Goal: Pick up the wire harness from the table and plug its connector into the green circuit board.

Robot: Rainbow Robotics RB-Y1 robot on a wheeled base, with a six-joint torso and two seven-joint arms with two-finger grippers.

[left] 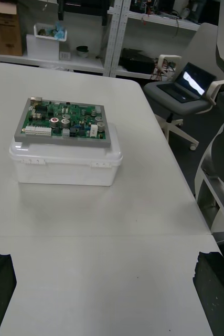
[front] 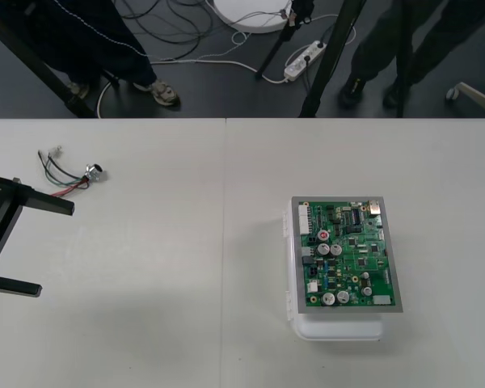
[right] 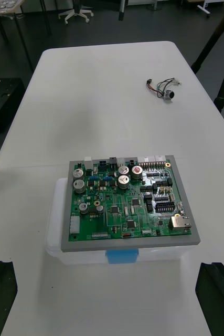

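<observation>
The left gripper has its two black fingers spread wide and empty; the small wire harness of thin red, black and green wires with a round metal socket lies on the plain light table near its farther finger, apparently not touching. The right gripper is spread wide too, with the green circuit board on its white base just before it.

A lab: green circuit board on a table, cables and power strip beyond.
</observation>
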